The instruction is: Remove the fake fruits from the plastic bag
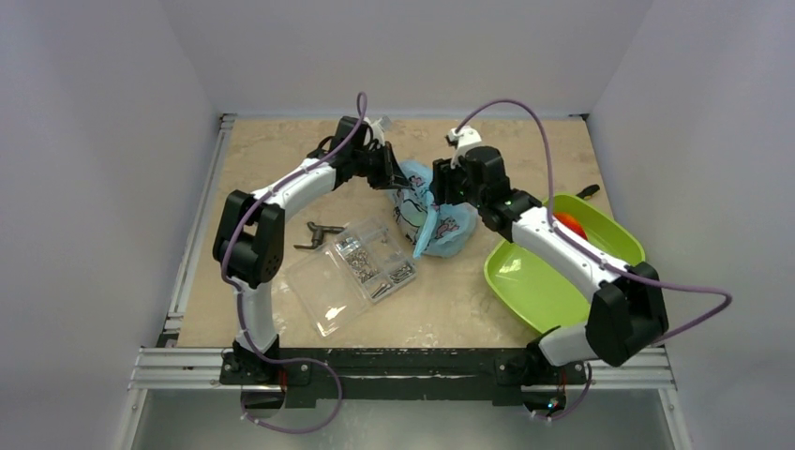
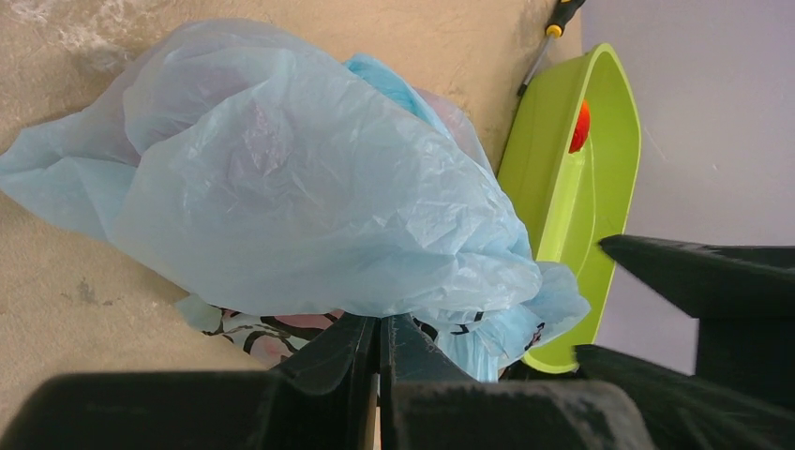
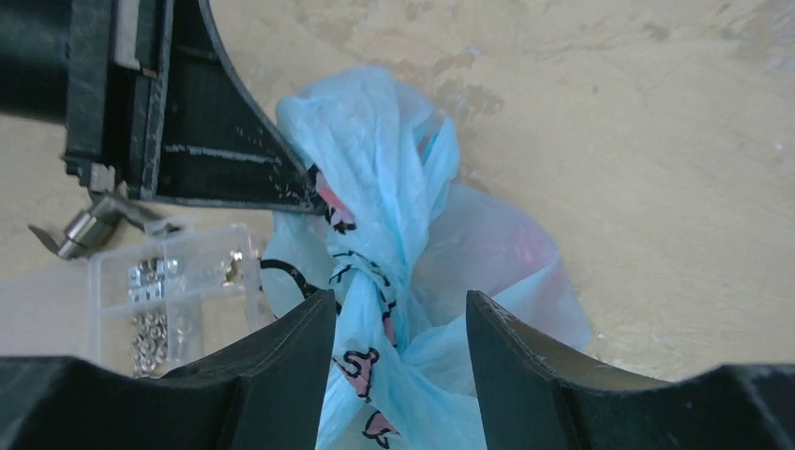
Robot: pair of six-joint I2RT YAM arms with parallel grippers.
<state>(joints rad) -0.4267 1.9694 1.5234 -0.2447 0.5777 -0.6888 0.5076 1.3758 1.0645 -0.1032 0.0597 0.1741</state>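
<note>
Now, the bag is pinned for the search

We see the left gripper [image 2: 380,361] clamped on the plastic bag [image 1: 433,220], mid-frame overhead, likely to steady it. The right gripper [image 3: 401,323] stands parted astride the bag's twisted neck, gripping nothing. One orange-red fruit [image 1: 570,226] lies in the green tray [image 1: 525,277], at right.

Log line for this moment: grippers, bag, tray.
left gripper: shut on bag | right gripper: open, astride bag's twisted neck | tray: holds one red fruit
</note>
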